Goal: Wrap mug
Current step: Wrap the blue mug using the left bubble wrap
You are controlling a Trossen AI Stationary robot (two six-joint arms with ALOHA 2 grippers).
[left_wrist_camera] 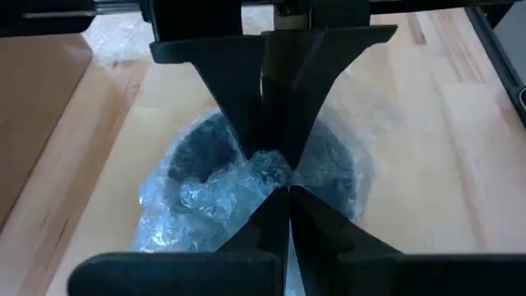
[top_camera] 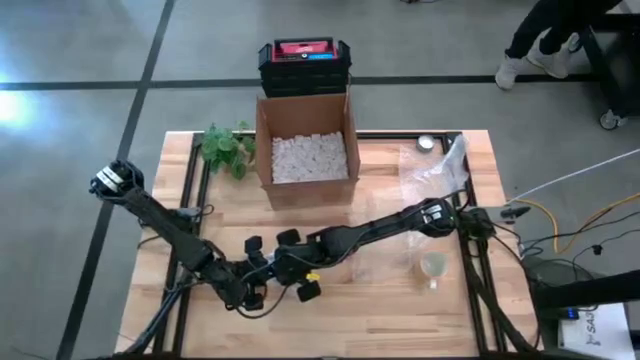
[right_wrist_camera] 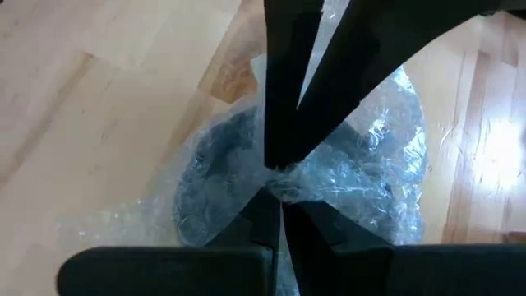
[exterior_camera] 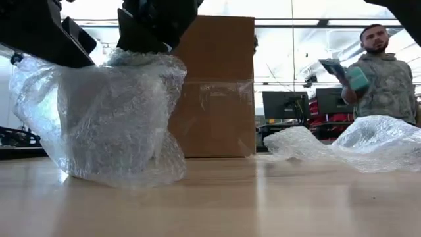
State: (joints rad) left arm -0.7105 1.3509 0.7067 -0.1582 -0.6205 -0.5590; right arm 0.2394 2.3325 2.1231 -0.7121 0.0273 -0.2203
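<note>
A dark mug (left_wrist_camera: 329, 164) sits inside a bundle of clear bubble wrap (exterior_camera: 112, 118) near the table's front, left of the middle. The bundle's bottom rests on the wood. Both grippers stand over it, close together. My left gripper (left_wrist_camera: 278, 177) is shut on gathered wrap above the mug's mouth. My right gripper (right_wrist_camera: 278, 185) is shut on the wrap at the same spot. In the high view the two grippers (top_camera: 275, 272) cover the bundle. My left gripper pinches a bunched-up gather of bubble wrap (left_wrist_camera: 263, 168) between its two fingers, over the mug's opening, coming from above and pointing down. The bundle stays on the table. My right gripper pinches the crumpled top of the wrap (right_wrist_camera: 288, 187) between its two fingers, from above, right beside the left gripper's hold. The wrap spreads out below the fingers around the mug (right_wrist_camera: 214, 173).
An open cardboard box (top_camera: 305, 150) of white packing peanuts stands at the far middle, with a black and red case (top_camera: 303, 60) behind it. A plant (top_camera: 225, 148) lies far left. Loose bubble wrap (top_camera: 440, 170) and a pale mug (top_camera: 432, 265) lie to the right. A person (exterior_camera: 381, 66) stands beyond the table.
</note>
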